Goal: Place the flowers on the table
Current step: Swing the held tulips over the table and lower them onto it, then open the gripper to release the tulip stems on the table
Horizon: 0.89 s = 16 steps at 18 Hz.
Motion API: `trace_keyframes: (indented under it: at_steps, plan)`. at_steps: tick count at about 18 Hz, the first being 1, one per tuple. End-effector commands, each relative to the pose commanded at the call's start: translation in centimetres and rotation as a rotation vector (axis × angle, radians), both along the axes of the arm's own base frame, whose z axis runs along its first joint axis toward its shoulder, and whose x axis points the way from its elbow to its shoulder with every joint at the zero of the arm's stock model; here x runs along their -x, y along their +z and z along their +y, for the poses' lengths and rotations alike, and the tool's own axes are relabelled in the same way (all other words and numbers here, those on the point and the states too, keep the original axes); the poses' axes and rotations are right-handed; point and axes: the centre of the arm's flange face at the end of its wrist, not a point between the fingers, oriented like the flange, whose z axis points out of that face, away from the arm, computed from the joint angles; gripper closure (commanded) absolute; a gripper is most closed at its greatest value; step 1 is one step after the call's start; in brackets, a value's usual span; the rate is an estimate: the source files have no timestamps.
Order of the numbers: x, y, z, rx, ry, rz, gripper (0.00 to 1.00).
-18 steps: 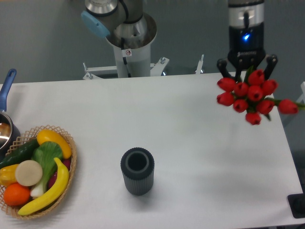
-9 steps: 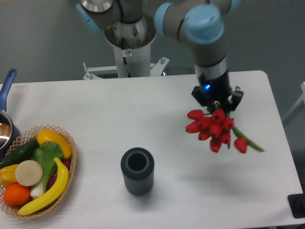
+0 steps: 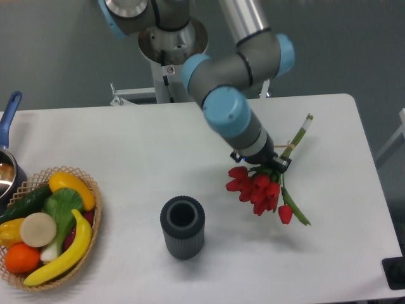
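Since the earlier frames the arm has swung the flowers (image 3: 258,187) from above the far right corner, across and down toward the middle-right of the bench (image 3: 126,139); the bunch, carried heads toward the camera before, now lies tilted nearly flat, red heads pointing toward the dark cup (image 3: 182,227), stem ends (image 3: 302,130) angled up toward the far right edge. The gripper (image 3: 266,159) sits low over the bunch where stems meet heads and looks clamped on the stems, though the fingers themselves are hidden under the wrist, so the grip is inferred, not seen. One tulip (image 3: 285,213) droops apart from the rest. Whether the heads already touch the white surface cannot be told; a faint shadow lies beneath them. Judgement: the lowering is still under way, and release is yet to come. The cup stands near, not touching the blooms. A wicker basket of fruit and vegetables (image 3: 47,223) and a pan with a blue handle (image 3: 7,149) sit at the left edge, well apart. A small sticker on the robot base (image 3: 169,70) is too small to read; no other writing is legible.
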Motion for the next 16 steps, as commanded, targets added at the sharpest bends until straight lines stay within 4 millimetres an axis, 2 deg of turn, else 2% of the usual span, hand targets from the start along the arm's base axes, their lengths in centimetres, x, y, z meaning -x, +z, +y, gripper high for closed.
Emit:
trace_keyframes:
  at_steps: [4,7,9,10,11,12,13,16]
  plan:
    - [0.1,-1.9,0.3,0.01,-0.002,-0.033,0.6]
    - [-0.1,-2.5,0.4,-0.001,-0.003,-0.062,0.58]
    - [-0.1,-2.7,0.4,-0.005,-0.003,-0.07,0.54]
    - [-0.2,-2.8,0.5,-0.008,-0.003,-0.076,0.5]
    - [-0.1,-2.8,0.5,-0.008,-0.003,-0.075,0.4]
    - [0.0,-2.6,0.4,-0.014,-0.002,-0.074,0.22]
    - [0.0,-2.4,0.4,-0.019,0.0,-0.072,0.0]
    - [0.0,-1.7,0.2,-0.045,0.004,-0.082,0.0]
